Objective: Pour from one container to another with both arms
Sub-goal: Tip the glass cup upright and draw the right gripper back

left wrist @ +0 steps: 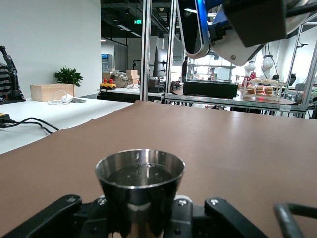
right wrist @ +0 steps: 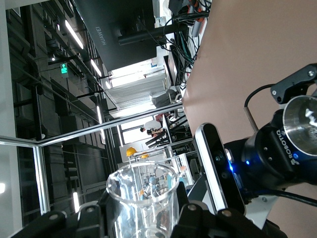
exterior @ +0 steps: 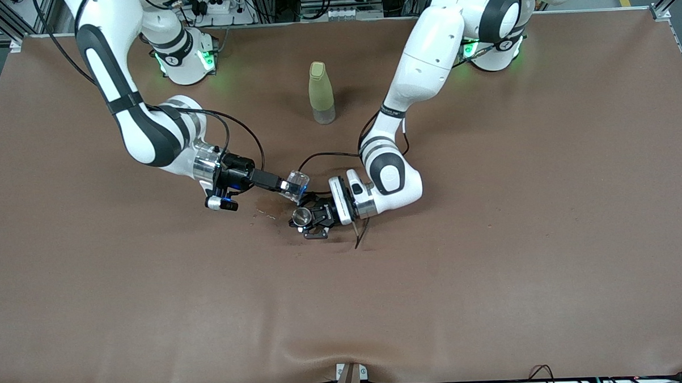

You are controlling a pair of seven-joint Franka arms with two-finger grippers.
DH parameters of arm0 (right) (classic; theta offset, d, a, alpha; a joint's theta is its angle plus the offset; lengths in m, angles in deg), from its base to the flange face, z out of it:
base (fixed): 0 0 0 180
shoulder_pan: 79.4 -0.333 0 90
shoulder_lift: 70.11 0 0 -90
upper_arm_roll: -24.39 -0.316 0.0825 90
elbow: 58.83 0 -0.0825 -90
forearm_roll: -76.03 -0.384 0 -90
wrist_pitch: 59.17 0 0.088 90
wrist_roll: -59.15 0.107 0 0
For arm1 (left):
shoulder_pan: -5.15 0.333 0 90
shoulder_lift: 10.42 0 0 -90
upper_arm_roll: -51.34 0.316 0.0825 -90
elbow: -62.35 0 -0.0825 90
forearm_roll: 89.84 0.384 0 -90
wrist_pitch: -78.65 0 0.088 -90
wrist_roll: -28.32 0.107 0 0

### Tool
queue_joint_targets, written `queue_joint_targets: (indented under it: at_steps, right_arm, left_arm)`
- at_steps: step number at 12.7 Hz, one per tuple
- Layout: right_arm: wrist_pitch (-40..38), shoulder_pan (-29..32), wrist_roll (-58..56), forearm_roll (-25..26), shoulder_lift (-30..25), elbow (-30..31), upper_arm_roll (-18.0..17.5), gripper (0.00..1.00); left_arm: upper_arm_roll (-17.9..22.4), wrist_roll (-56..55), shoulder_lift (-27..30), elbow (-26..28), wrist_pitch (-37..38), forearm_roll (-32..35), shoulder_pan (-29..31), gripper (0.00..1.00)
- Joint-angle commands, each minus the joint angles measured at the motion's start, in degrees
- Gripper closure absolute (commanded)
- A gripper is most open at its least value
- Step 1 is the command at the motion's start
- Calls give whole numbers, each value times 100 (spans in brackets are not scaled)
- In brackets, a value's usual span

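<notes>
My right gripper (exterior: 291,185) is shut on the tiny transparent cup (exterior: 297,183), which is tipped on its side just above the jigger. In the right wrist view the clear cup (right wrist: 143,201) sits between black fingers (right wrist: 195,218). My left gripper (exterior: 305,220) is shut on the silvery jigger (exterior: 302,217), held upright low over the middle of the table. Seen from the left wrist, the jigger (left wrist: 139,181) fills the foreground, dark inside with droplets on its wall. That same jigger (right wrist: 303,123) shows in the right wrist view.
A tall pale yellow-green bottle (exterior: 321,93) stands on the brown table (exterior: 490,254), farther from the front camera than both grippers. Small wet spots (exterior: 265,215) mark the mat beside the jigger, toward the right arm's end. A black cable (exterior: 317,156) loops near the left wrist.
</notes>
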Motion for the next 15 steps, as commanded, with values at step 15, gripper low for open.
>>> queue_joint_targets:
  at_steps: [15]
  right_arm:
    - [-2143, 2783, -276, 4504, 22, -1132, -7, 88]
  left_arm:
    - [-53, -293, 561, 358, 330, 1399, 704, 100]
